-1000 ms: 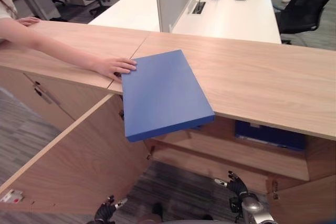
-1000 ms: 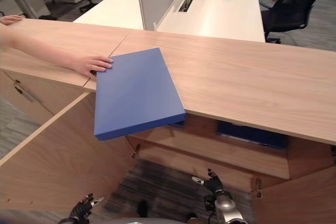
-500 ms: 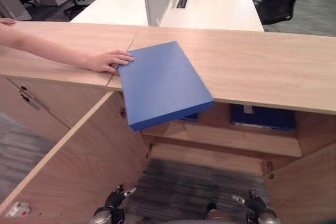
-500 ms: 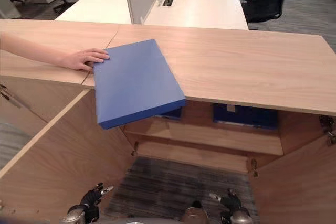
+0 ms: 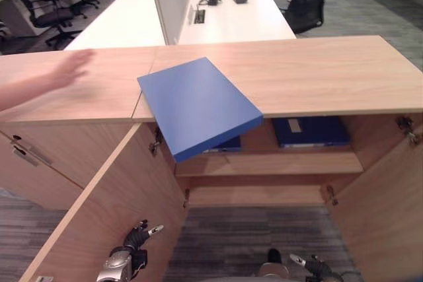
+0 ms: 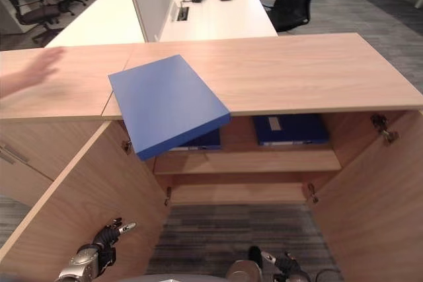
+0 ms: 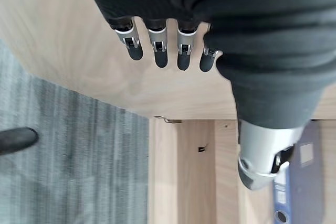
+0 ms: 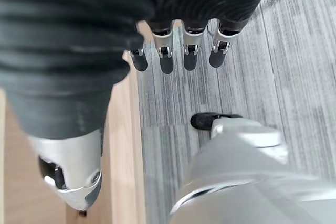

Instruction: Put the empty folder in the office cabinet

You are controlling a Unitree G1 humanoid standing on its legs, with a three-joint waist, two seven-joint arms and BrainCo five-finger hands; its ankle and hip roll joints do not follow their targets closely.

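Well above left hand [image 5: 125,260]: blue folder [image 5: 198,105] overhanging cabinet top [image 5: 330,70].

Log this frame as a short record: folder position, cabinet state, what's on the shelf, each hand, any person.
folder: blue folder flat on the cabinet top, one corner overhanging the opening
cabinet: both doors open, left door
shelf: other blue folders lying on it
left hand: low by the left door, open, holding nothing
right hand: low, open, holding nothing
person: a blurred hand above the top, apart from the folder

Matt, smooth flat blue folder [image 5: 196,105] on light wood-grain laminate cabinet top [image 5: 317,70]; grey ribbed carpet floor [image 5: 258,242] below; glossy white table [image 5: 132,21] behind.
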